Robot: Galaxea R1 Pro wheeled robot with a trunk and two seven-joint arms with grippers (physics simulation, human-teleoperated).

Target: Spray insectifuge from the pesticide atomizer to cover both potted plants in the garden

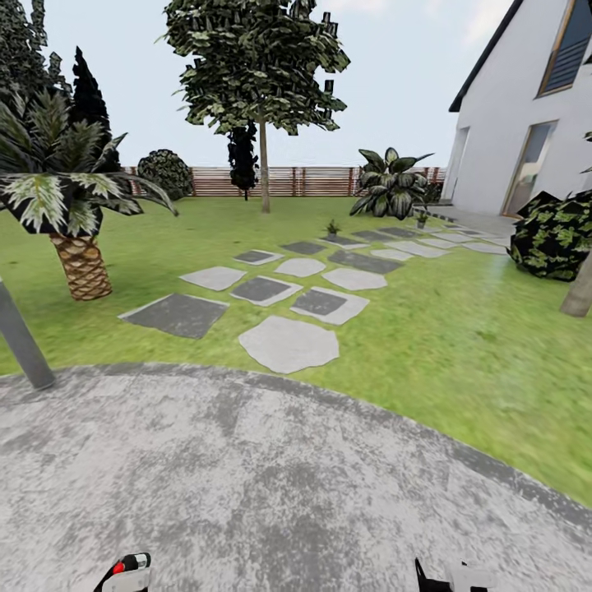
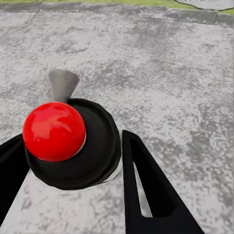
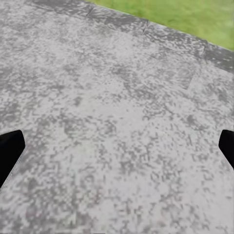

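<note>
Head view: left gripper (image 1: 123,575) low over paving (image 1: 247,477)

Head camera looks across the lawn (image 1: 460,329); both wrist cameras face nearby grey paving (image 3: 117,122).

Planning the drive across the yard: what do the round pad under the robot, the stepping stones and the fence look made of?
The pad looks like rough concrete or stone, mottled grey and matt. The stepping stones look like flat cut stone, some pale, some dark grey. The fence looks like brown wooden slats, though it is far off.
</note>
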